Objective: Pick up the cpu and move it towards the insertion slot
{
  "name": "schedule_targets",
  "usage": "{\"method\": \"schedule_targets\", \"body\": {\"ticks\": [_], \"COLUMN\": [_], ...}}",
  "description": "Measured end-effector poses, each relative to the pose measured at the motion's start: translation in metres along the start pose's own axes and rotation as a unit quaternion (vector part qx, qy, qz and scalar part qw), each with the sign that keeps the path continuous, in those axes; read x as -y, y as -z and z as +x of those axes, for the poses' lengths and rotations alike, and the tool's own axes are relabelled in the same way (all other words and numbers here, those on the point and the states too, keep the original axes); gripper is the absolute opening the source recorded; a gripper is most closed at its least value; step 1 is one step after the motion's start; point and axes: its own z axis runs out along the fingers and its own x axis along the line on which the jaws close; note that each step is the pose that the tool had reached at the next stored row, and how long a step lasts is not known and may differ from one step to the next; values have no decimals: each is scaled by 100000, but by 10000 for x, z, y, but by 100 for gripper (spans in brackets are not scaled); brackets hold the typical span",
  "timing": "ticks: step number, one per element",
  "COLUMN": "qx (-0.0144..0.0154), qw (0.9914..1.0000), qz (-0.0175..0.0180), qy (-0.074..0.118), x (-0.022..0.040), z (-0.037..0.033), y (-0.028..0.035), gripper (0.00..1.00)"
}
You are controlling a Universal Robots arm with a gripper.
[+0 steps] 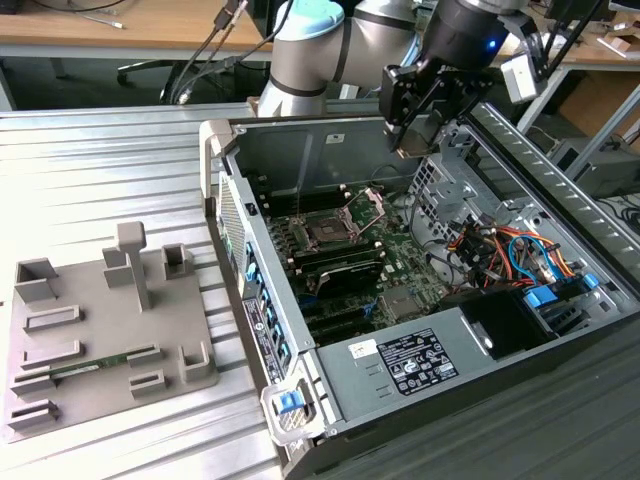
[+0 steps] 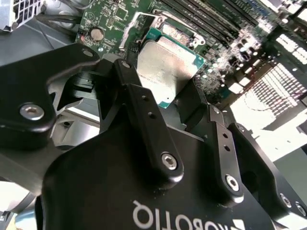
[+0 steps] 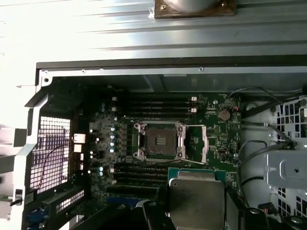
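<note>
**CPU held above the open case**

Above the open computer case (image 1: 300,330), the gripper (image 1: 412,140) hangs with its fingers (image 2: 144,103) closed on the cpu (image 2: 165,67), pinching two opposite edges; the chip's silver top also shows in the first wrist view (image 3: 196,194). The insertion slot (image 3: 160,141) lies below on the green motherboard (image 3: 216,139), well apart from the chip, with its retention bracket (image 1: 372,203) hinged upright. The grip is thin, so a jolt could plausibly tilt or drop the chip. A skewed approach could catch the raised bracket or the socket frame.
</note>
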Motion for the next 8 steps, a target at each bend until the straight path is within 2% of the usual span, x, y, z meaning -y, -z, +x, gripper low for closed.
{"method": "schedule_targets", "body": {"ticks": [5, 8], "qx": [-6, -5], "qw": [100000, 100000], "qz": [4, -1], "qy": [1, -2], "x": [-104, -139], "z": [-53, -62], "y": [-111, -158], "gripper": [55, 55]}}
